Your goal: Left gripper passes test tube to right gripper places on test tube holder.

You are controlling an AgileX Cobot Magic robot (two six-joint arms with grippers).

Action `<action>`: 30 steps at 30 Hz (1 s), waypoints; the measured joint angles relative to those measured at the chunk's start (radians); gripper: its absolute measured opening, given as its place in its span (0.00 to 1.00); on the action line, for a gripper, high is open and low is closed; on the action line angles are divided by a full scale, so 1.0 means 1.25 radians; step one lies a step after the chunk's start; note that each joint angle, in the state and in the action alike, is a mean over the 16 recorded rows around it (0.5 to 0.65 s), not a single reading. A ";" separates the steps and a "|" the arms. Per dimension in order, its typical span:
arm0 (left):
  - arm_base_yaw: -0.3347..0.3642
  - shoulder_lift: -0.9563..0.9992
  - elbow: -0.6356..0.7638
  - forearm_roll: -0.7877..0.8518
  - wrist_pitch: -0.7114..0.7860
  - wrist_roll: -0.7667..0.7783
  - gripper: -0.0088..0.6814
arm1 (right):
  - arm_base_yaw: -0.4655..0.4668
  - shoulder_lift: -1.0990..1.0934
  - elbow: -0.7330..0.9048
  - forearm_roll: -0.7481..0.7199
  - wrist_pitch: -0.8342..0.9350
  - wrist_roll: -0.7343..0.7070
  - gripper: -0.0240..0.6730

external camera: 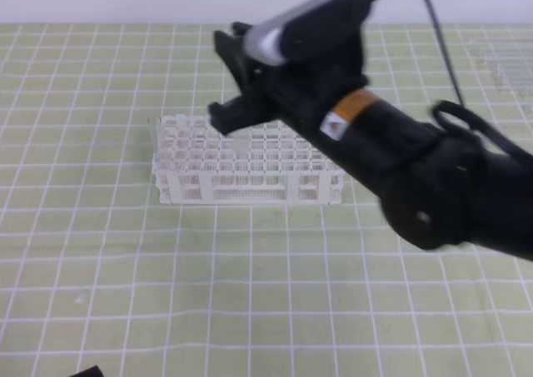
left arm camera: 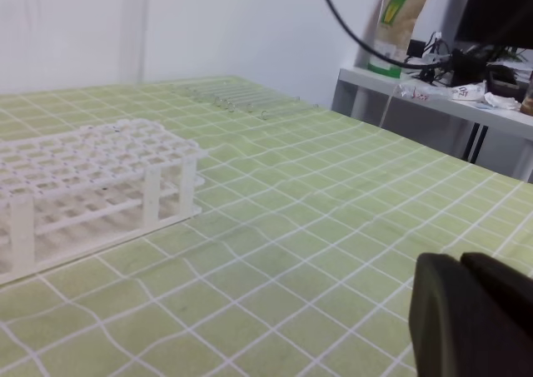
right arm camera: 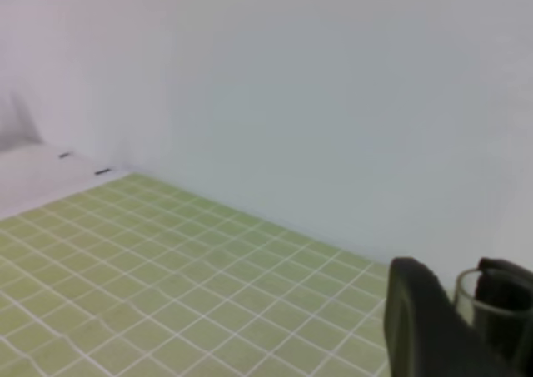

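- right gripper (external camera: 226, 76) reaches in from the right of the exterior high view, raised above the back-left part of the test tube holder (external camera: 250, 173); its black fingers point up-left
- warning-triangle sticker (external camera: 332, 126) and orange label (external camera: 356, 104) show on the right arm, black cable (external camera: 440, 40) loops off behind it
- right wrist view: the two dark fingers (right arm camera: 420, 327) stand a little apart with the test tube (right arm camera: 490, 306) between them, clear round rim facing the camera; jaws clamped on the tube
- in the exterior high view the tube itself is too faint to pick out against the claw; cannot tell how far it sits over the rack
- left gripper (left arm camera: 468, 310) shows in the left wrist view, lower right corner, and just its tips at the bottom-left edge of the exterior high view; the two black fingers are pressed together, nothing between them
- left gripper sits low over the green gridded mat (left arm camera: 316, 227), well apart from the rack
- test tube holder (left arm camera: 92, 173) stands upright on the mat, white lattice of square holes in tiers; in the left wrist view the visible holes look unfilled, though clear glass would be hard to see
- cluster of clear tubes (left arm camera: 241, 98) lies flat on the mat near the far edge, well apart from the rack; same cluster is faint at the top right of the exterior high view (external camera: 504, 61)
- side table (left arm camera: 433, 102) with clutter and a green-and-tan bag (left arm camera: 398, 23) stands beyond the mat in the left wrist view
- white wall (right arm camera: 291, 86) behind the mat in the right wrist view
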 joint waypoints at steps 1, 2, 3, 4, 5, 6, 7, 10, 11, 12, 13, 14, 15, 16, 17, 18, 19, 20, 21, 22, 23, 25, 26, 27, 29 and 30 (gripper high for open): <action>0.000 0.000 0.000 0.000 0.000 0.000 0.01 | 0.000 0.018 -0.019 -0.004 0.002 0.000 0.17; 0.000 0.000 0.000 0.000 0.000 0.000 0.01 | 0.000 0.036 -0.038 -0.007 0.004 0.000 0.17; 0.000 0.000 -0.001 0.000 0.001 0.000 0.01 | 0.001 0.053 -0.054 -0.010 0.005 0.000 0.17; 0.000 -0.001 -0.001 0.000 0.001 0.000 0.01 | 0.001 0.069 -0.070 -0.013 0.005 0.001 0.17; 0.000 0.000 -0.001 0.000 0.001 0.000 0.01 | 0.001 0.084 -0.084 -0.015 0.005 0.001 0.17; 0.000 0.000 -0.001 0.000 0.001 0.000 0.01 | 0.001 0.099 -0.097 -0.017 0.004 0.002 0.17; 0.000 0.000 -0.001 0.000 0.001 0.000 0.01 | 0.001 0.114 -0.110 -0.019 0.003 0.004 0.17; 0.000 -0.001 -0.001 0.000 0.001 0.000 0.01 | 0.002 0.151 -0.141 -0.021 -0.003 0.008 0.17; 0.000 -0.001 -0.001 0.000 0.001 0.000 0.01 | 0.002 0.163 -0.150 -0.022 -0.006 0.009 0.17; 0.000 0.000 -0.001 0.000 0.001 0.000 0.01 | 0.002 0.173 -0.158 -0.022 -0.009 0.011 0.17; 0.000 -0.001 -0.001 0.000 0.002 0.000 0.01 | 0.003 0.183 -0.166 -0.022 -0.011 0.013 0.17; 0.000 -0.001 -0.001 0.000 0.002 0.000 0.01 | 0.003 0.192 -0.173 -0.023 -0.014 0.015 0.17; 0.000 0.000 -0.001 0.000 0.001 0.000 0.01 | 0.003 0.200 -0.179 -0.024 -0.016 0.018 0.17; 0.000 0.000 -0.001 0.001 0.001 0.000 0.01 | 0.003 0.208 -0.186 -0.026 -0.018 0.022 0.17; 0.000 -0.001 -0.001 0.001 0.002 0.000 0.01 | 0.003 0.215 -0.192 -0.029 -0.019 0.026 0.17; 0.000 -0.001 -0.001 0.002 0.002 0.000 0.01 | 0.003 0.222 -0.198 -0.034 -0.020 0.033 0.17; 0.000 0.000 -0.001 0.003 0.001 0.000 0.01 | 0.003 0.229 -0.205 -0.041 -0.020 0.040 0.17; 0.000 0.000 0.000 0.004 0.001 0.000 0.01 | 0.003 0.235 -0.211 -0.048 -0.019 0.047 0.17; 0.000 0.000 0.000 0.005 0.001 0.000 0.01 | 0.003 0.241 -0.218 -0.055 -0.017 0.055 0.17; 0.000 0.000 -0.001 0.005 0.001 0.000 0.01 | 0.003 0.246 -0.225 -0.063 -0.015 0.062 0.17; 0.000 -0.001 -0.001 0.006 0.002 0.000 0.01 | 0.003 0.251 -0.231 -0.070 -0.012 0.069 0.17; 0.000 -0.001 -0.001 0.007 0.002 0.000 0.01 | 0.004 0.261 -0.243 -0.085 -0.007 0.082 0.17; 0.000 -0.001 -0.001 0.008 0.002 0.000 0.01 | 0.004 0.266 -0.249 -0.092 -0.004 0.088 0.17; 0.000 -0.001 -0.001 0.009 0.002 0.000 0.01 | 0.004 0.270 -0.255 -0.099 -0.001 0.095 0.17; 0.000 0.000 -0.001 0.011 0.001 0.000 0.01 | 0.004 0.279 -0.265 -0.114 0.004 0.107 0.17; 0.000 0.000 0.000 0.012 0.001 0.000 0.01 | 0.005 0.283 -0.271 -0.121 0.006 0.113 0.17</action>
